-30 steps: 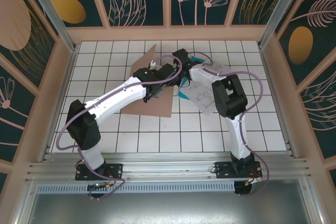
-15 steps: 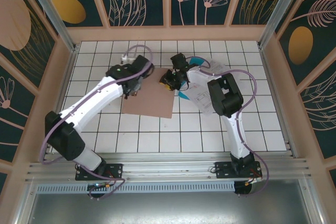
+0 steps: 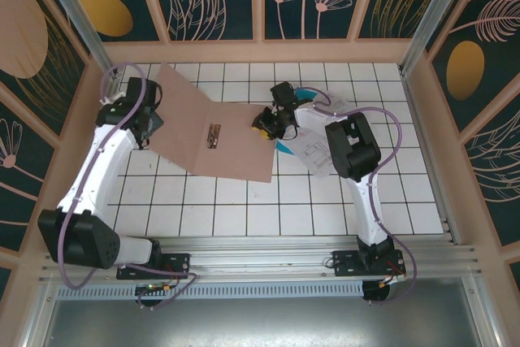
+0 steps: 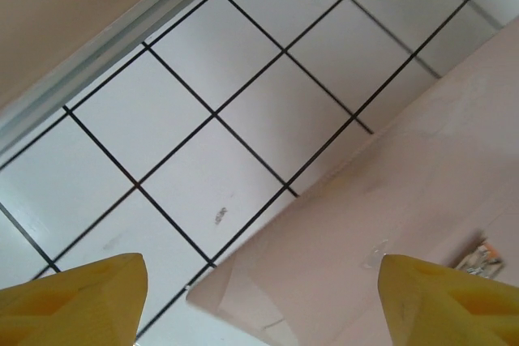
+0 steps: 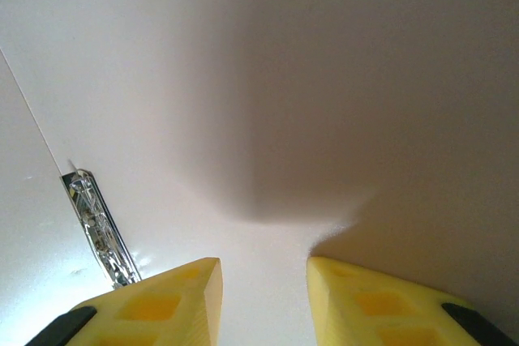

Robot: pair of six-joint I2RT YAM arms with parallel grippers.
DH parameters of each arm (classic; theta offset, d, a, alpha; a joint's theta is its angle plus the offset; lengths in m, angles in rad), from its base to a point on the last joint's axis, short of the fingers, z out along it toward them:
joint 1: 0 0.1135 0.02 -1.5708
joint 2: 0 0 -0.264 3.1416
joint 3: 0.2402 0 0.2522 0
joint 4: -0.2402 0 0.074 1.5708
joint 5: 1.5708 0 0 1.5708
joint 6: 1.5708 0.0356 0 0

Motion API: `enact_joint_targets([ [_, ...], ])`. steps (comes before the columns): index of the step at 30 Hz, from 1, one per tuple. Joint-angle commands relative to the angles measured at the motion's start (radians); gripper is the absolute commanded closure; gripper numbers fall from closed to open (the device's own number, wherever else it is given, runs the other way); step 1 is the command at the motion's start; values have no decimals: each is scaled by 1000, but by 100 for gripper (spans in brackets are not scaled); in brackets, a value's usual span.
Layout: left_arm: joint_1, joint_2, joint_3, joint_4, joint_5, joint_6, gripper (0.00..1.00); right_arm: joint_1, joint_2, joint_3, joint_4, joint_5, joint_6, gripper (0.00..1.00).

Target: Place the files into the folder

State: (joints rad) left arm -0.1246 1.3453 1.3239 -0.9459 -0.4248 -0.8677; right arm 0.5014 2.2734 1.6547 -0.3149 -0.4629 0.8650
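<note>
The folder [image 3: 236, 152] lay spread open, the left gripper [image 4: 259, 301] spread wide and empty at its left flap, the right gripper [image 5: 263, 297] half-closed over its right edge, grip unclear, probably pinning it for the files [image 3: 307, 152] just beside that edge.

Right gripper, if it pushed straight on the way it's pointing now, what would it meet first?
Most likely the folder. In the right wrist view its bare card face lies straight ahead of the right gripper, with the metal clip off to the left. How close it is, the picture doesn't show.
</note>
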Motion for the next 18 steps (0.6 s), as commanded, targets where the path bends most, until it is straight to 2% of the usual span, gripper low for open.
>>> enact_joint_targets([
  [1,6,-27,34,-21,47,-104,24,-20,18,8,-104,45,-37,64],
  [5,8,-48,83,-56,13,-147,20,-20,15,65,-135,49,-65,64],
  [9,10,-35,122,-58,63,-135,21,-19,4,97,-144,38,-79,63],
  [13,8,7,110,1,205,-76,28,-17,-16,148,-148,27,-111,59],
  [18,-1,105,42,136,474,16,41,-32,-80,170,-161,51,-137,56],
])
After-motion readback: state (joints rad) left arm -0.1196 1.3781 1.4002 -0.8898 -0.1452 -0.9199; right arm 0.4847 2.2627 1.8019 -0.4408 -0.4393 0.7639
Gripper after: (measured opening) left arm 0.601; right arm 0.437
